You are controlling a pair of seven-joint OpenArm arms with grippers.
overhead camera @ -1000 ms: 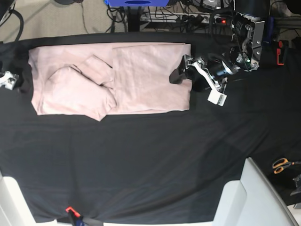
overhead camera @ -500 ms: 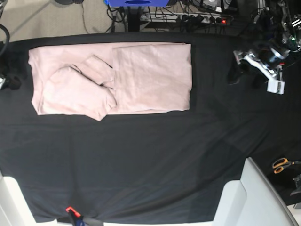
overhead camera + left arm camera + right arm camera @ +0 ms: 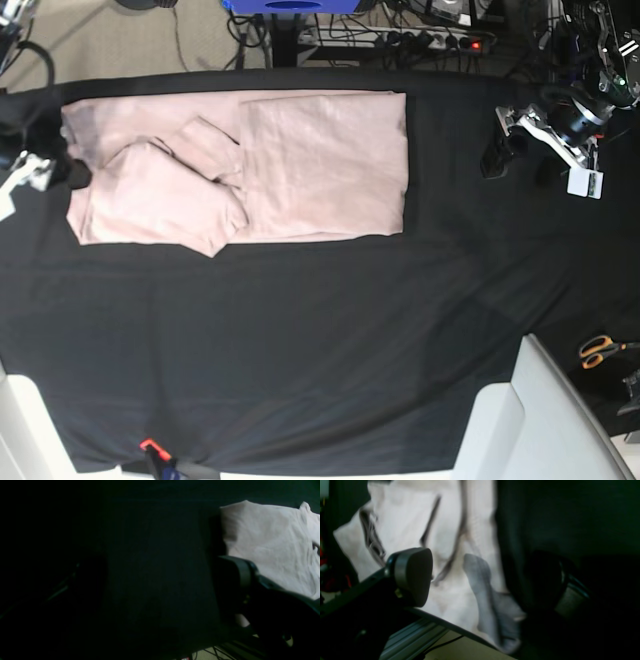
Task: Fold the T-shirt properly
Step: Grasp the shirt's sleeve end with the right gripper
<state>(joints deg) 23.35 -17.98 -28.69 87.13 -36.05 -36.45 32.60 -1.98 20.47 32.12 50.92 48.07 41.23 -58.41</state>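
Pink T-shirt point(image 3: 300, 165) lies part-folded at the far edge of the black cloth point(image 3: 320, 340). Right gripper point(image 3: 50, 172), jaws apart, sits at its sleeve end; left gripper point(image 3: 520, 145), jaws apart, hangs well clear. A clean fold probably needs both corners lifted together.

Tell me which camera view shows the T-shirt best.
The base view: the whole T-shirt lies in frame on the black cloth, with its folded parts visible. The left wrist view shows only one end of it, dim, behind a gripper finger. The right wrist view shows the other end close up and blurred.
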